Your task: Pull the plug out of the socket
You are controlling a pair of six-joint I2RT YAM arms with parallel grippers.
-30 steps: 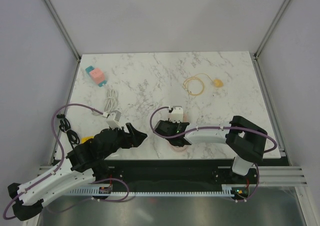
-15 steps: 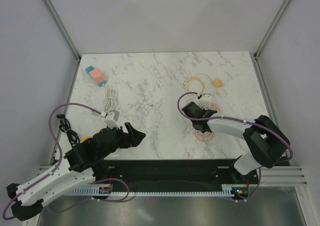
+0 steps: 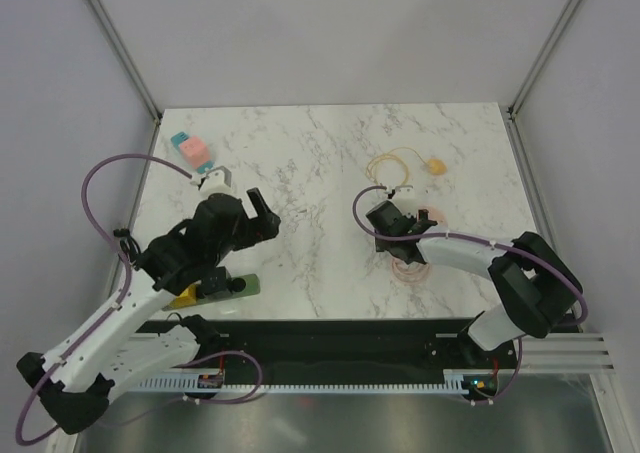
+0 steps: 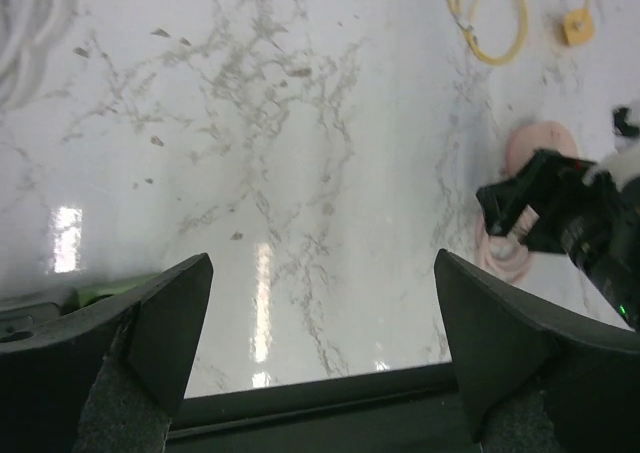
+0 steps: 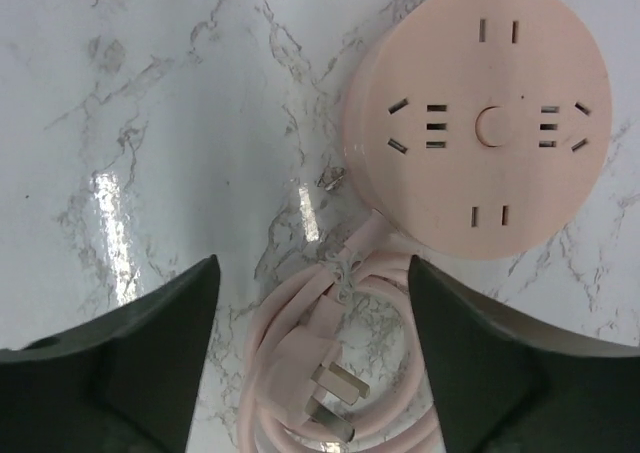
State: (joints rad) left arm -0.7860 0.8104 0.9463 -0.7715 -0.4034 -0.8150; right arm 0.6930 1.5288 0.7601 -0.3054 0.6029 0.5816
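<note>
The round pink socket (image 5: 478, 116) lies flat on the marble with every slot empty. Its pink cord (image 5: 300, 313) is coiled beside it, and the cord's plug (image 5: 322, 391) rests inside the coil with bare prongs. My right gripper (image 5: 311, 263) hovers open over the coil's edge, holding nothing. From above, the right gripper (image 3: 388, 223) sits just left of the socket (image 3: 430, 216), with the cord (image 3: 406, 269) toward the near edge. My left gripper (image 3: 262, 211) is open and empty over bare marble at centre left. The left wrist view shows the left gripper (image 4: 322, 263) wide apart.
A yellow cable loop (image 3: 390, 168) with a yellow end piece (image 3: 436, 165) lies beyond the socket. A teal and pink block (image 3: 190, 151) sits far left. A green and yellow object (image 3: 226, 286) lies at the near-left edge under my left arm. White cable (image 4: 22, 23) lies left.
The right gripper has gone from shut to open after carrying the socket and cord rightward. The left arm has swung from the near edge toward the far left.
</note>
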